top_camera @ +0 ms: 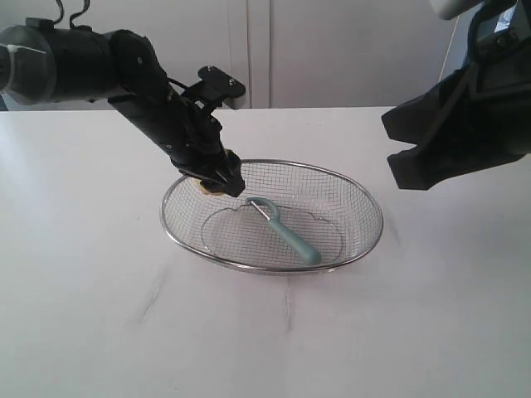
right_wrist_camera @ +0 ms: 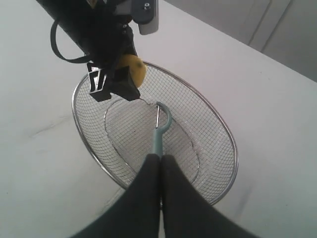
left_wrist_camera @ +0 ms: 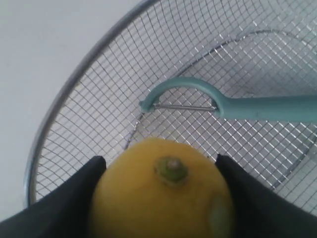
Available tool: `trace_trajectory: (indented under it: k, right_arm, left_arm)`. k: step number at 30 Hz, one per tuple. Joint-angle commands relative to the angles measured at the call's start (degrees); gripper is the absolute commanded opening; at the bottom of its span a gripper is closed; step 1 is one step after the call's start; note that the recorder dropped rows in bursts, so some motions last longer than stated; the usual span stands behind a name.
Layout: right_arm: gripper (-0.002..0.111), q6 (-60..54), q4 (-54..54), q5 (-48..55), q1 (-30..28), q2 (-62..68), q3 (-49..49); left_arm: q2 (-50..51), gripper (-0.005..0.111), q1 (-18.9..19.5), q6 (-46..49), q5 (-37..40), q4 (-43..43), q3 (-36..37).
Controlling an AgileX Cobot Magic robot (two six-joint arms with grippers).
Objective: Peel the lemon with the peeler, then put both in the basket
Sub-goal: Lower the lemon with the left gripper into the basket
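**While your left gripper held the lemon over the basket, the peeler already lay inside**

Since the peeler [top_camera: 287, 233] lay flat on the mesh floor of the basket [top_camera: 379, 217], curved head toward your left arm and teal handle running toward the near rim, 1 of the 2 items looked put away. Your left gripper [top_camera: 217, 179] stood wide, its 2 fingers [left_wrist_camera: 62, 210] pressed against opposite sides of the lemon [left_wrist_camera: 163, 198], with the stem end facing the wrist camera. That clamp across the fruit's girth made sense, because a round body gripped there could not easily roll out.

In the exterior view the lemon sat just inside the basket's far-left rim. It was above the sloping wall and beside the peeler's head, but apart from it. Whether it touched the mesh, you could not have told from these views.

Your right gripper [right_wrist_camera: 159, 158] was pinched fully closed on nothing, high off to the basket's right and well clear of the peeler. That read as a parking spot that left your left arm room.

By my judgement, the step in hand was releasing the lemon. From that spot near the wall it would likely roll toward the centre, perhaps against the blade. A pale patch showed on the skin near 1 finger, and it could have been either peeled rind or a sticker.
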Motion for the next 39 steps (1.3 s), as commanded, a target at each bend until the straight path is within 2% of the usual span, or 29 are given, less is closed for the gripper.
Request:
trace_trajectory:
  k: [1, 10, 16, 33, 39]
  right_arm:
    - [0.0, 0.23, 0.26, 0.1, -0.4, -0.37, 0.24]
    - [0.0, 0.33, 0.26, 0.6, -0.4, -0.37, 0.24]
    - [0.0, 0.33, 0.26, 1.25, -0.4, -0.37, 0.24]
    - [0.0, 0.33, 0.26, 1.49, -0.4, -0.37, 0.24]
    - [0.0, 0.33, 0.26, 1.49, -0.4, -0.37, 0.24]
  left_arm:
    - [1.11, 0.0, -0.27, 0.28, 4.39, -0.7, -0.69]
    - [1.6, 0.0, -0.27, 0.28, 8.64, -0.37, -0.17]
    - [1.6, 0.0, -0.27, 0.28, 12.99, 3.45, -0.17]
    - [1.6, 0.0, -0.27, 0.28, 22.53, 3.45, -0.17]
    - [1.6, 0.0, -0.27, 0.28, 16.4, 2.34, -0.17]
